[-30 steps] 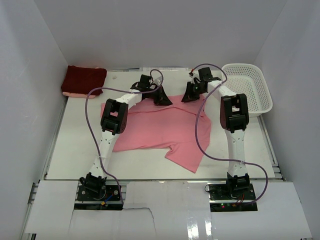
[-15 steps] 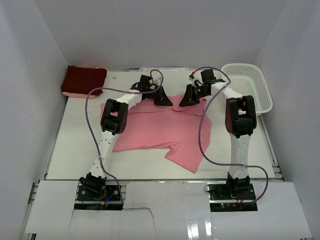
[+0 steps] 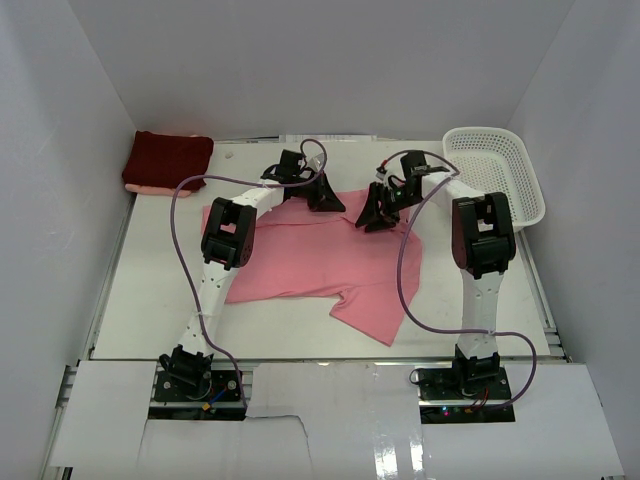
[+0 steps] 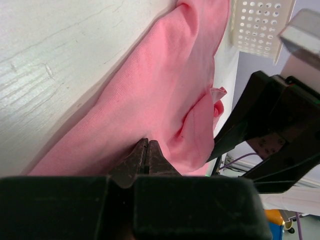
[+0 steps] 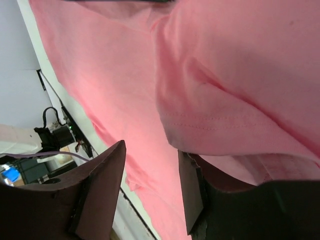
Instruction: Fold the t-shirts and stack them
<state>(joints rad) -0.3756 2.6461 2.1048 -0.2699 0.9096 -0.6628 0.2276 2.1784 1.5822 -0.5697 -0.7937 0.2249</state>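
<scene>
The salmon pink t-shirt lies spread over the middle of the table, one sleeve pointing to the near right. My left gripper is at its far edge; in the left wrist view its jaws are shut on a lifted ridge of the pink cloth. My right gripper stands over the far right part of the shirt. Its jaws are open, and a hemmed fold of pink cloth drapes over the right finger. The dark maroon t-shirt sits folded at the far left corner.
A white mesh basket stands at the far right corner, also seen in the left wrist view. A pale pink layer shows under the maroon shirt. White walls enclose the table on three sides.
My right gripper has opened, let go of the shirt's far edge and shifted a little nearer and to the left. The left gripper has stayed shut in place.
</scene>
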